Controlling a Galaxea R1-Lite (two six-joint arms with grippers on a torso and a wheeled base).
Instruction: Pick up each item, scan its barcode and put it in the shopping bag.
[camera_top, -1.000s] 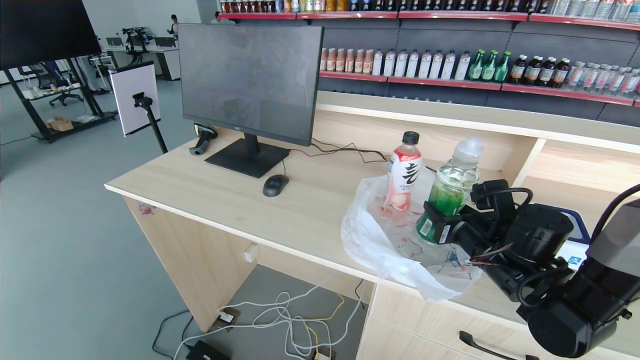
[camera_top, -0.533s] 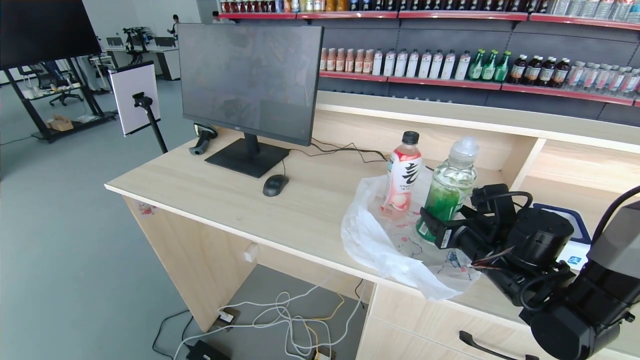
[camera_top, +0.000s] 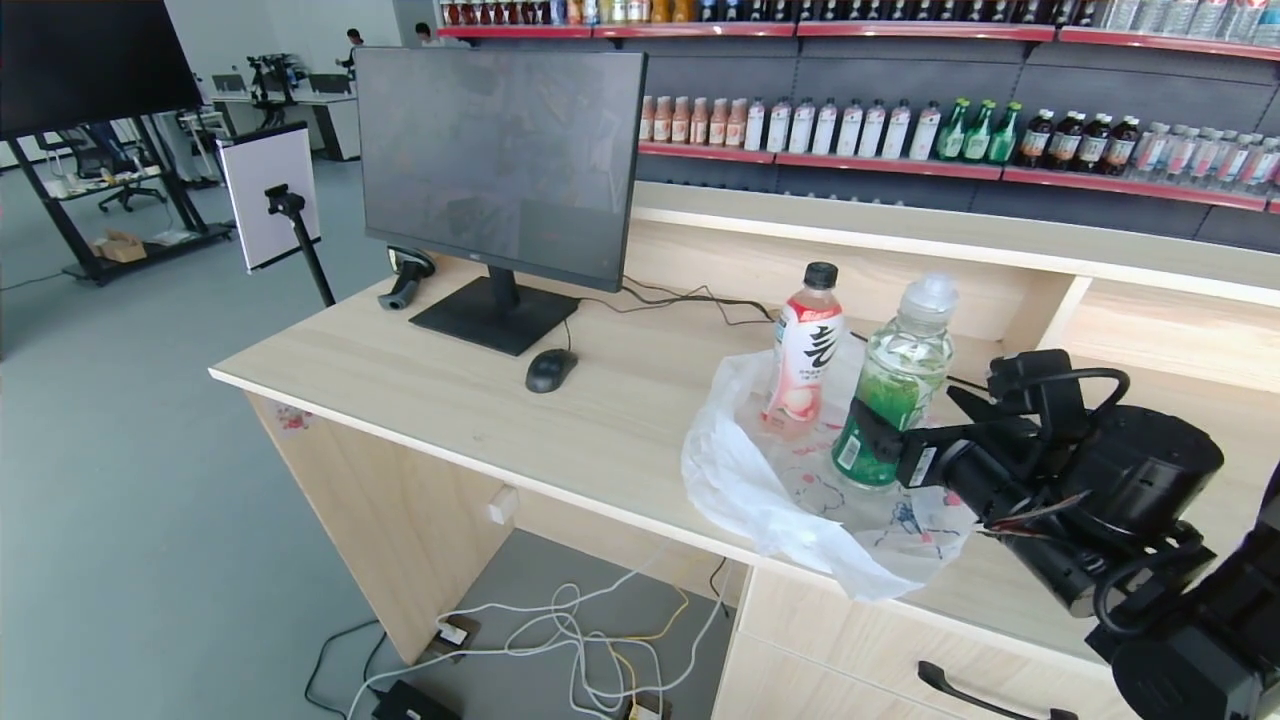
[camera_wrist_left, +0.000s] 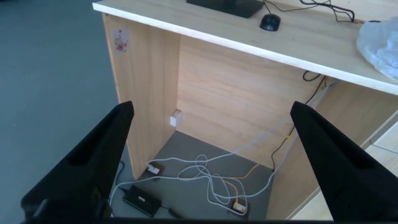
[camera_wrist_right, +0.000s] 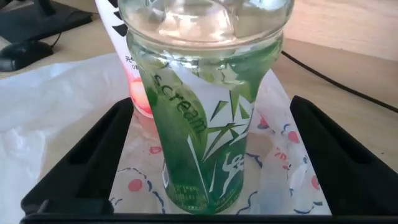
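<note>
A clear bottle with a green label (camera_top: 897, 385) stands upright on the flattened white shopping bag (camera_top: 745, 480) on the counter. A pink-labelled bottle (camera_top: 808, 350) stands just beside it on the bag. My right gripper (camera_top: 918, 432) is open at the green bottle's lower part. The right wrist view shows the green bottle (camera_wrist_right: 208, 124) between the spread fingers (camera_wrist_right: 81, 168) with a gap on each side, and the pink bottle (camera_wrist_right: 127, 62) behind it. My left gripper (camera_wrist_left: 208, 168) hangs open and empty low in front of the counter, over the floor.
A monitor (camera_top: 500, 160), a mouse (camera_top: 551, 370) and a handheld barcode scanner (camera_top: 405, 276) occupy the counter's left half (camera_top: 420, 380). Cables run behind the bottles. Shelves of drinks (camera_top: 900, 125) line the back wall. Wires (camera_wrist_left: 214, 183) lie on the floor under the counter.
My right gripper has let go of the green bottle. The bottle still stands upright on the bag.
</note>
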